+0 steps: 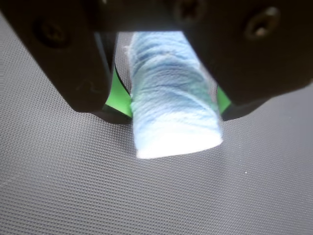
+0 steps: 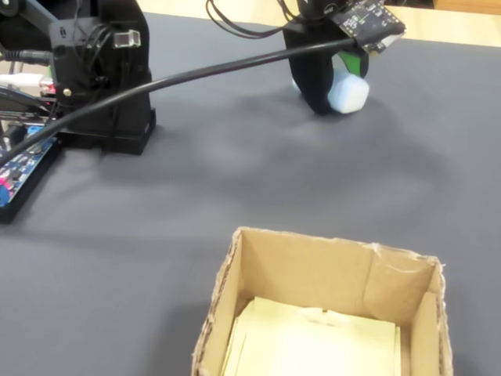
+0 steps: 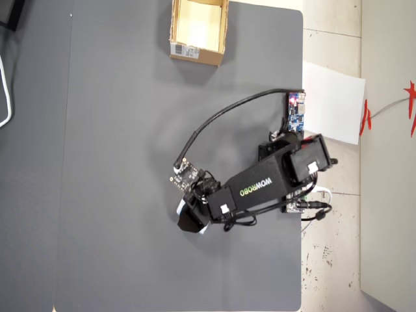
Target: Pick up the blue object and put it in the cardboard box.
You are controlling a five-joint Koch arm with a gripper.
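The blue object (image 1: 172, 110) is a pale blue-white spool wound with thread. It sits between the green pads (image 1: 119, 98) of my gripper (image 1: 171, 105), which is shut on it from both sides. In the fixed view the gripper (image 2: 333, 90) holds the spool (image 2: 350, 94) low at the dark mat, far behind the cardboard box (image 2: 313, 270). That box stands open at the top with a pale yellowish inside. Seen from overhead, the box (image 3: 195, 56) is at the top and the gripper (image 3: 192, 218) is low of centre; only a pale sliver of the spool (image 3: 181, 207) shows.
The arm's base (image 2: 102, 78) stands at the back left in the fixed view, with a thick black cable (image 2: 196, 74) arching over the mat. A small blue circuit board (image 3: 296, 112) and white paper (image 3: 335, 101) lie at the mat's right edge in the overhead view.
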